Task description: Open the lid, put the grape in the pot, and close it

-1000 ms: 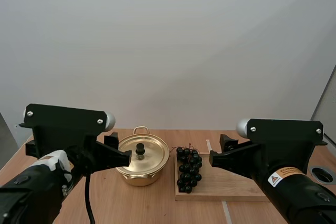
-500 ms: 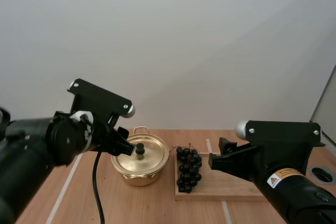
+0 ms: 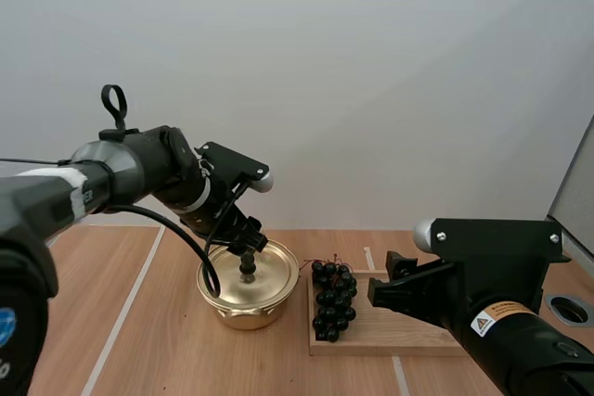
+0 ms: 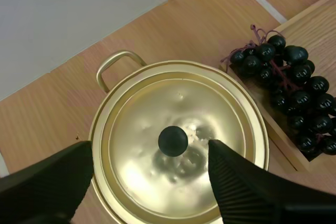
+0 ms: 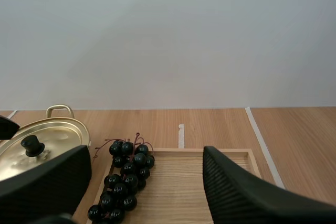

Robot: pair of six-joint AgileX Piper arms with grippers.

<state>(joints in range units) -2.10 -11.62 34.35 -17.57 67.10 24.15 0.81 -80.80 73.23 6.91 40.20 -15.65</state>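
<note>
The gold pot [image 3: 246, 311] sits on the counter [image 3: 139, 322] with its lid [image 4: 131, 119] on. The left gripper [image 4: 150, 149] hangs right over the pot. Its two fingers are wide apart and hold nothing. The little black knob [image 4: 173, 141] on the lid is straight below, between the two fingers, so I think the gripper only needs to go down and pinch it. The left arm is much nearer the pot than the right arm. The grapes [image 3: 334, 299] lie on the wooden tray [image 3: 408, 333] just beside the pot. The right gripper [image 5: 145, 156] is open too, holds nothing, and points at the grapes.
</note>
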